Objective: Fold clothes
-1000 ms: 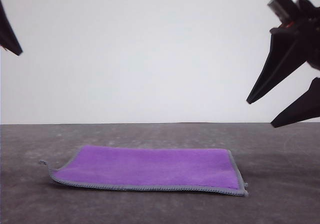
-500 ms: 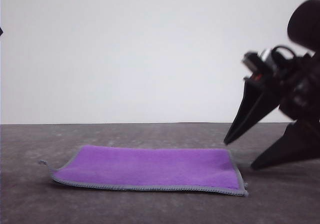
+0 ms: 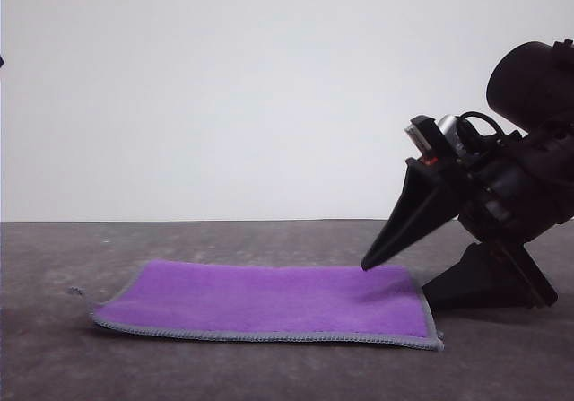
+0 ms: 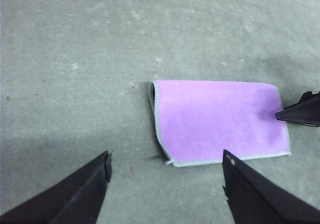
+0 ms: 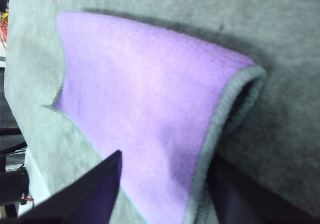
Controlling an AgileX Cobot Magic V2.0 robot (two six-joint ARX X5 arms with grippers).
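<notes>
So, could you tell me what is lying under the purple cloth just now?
The purple cloth lies folded on the grey table; at its right end the right pincer has one finger above it and one at table level. Anything beneath the fold is covered.

Right gripper (image 3: pixel 395 280) low on the right of the front view, angled down and leftward, jaws apart: upper finger (image 3: pixel 404 226) slanting to a tip, lower finger (image 3: pixel 475 284) lying near flat below it. Wrist housing (image 3: pixel 529 82) raised behind. Left gripper (image 4: pixel 165 179) seen from its own wrist camera, held high, both fingers spread wide with nothing between them.
</notes>
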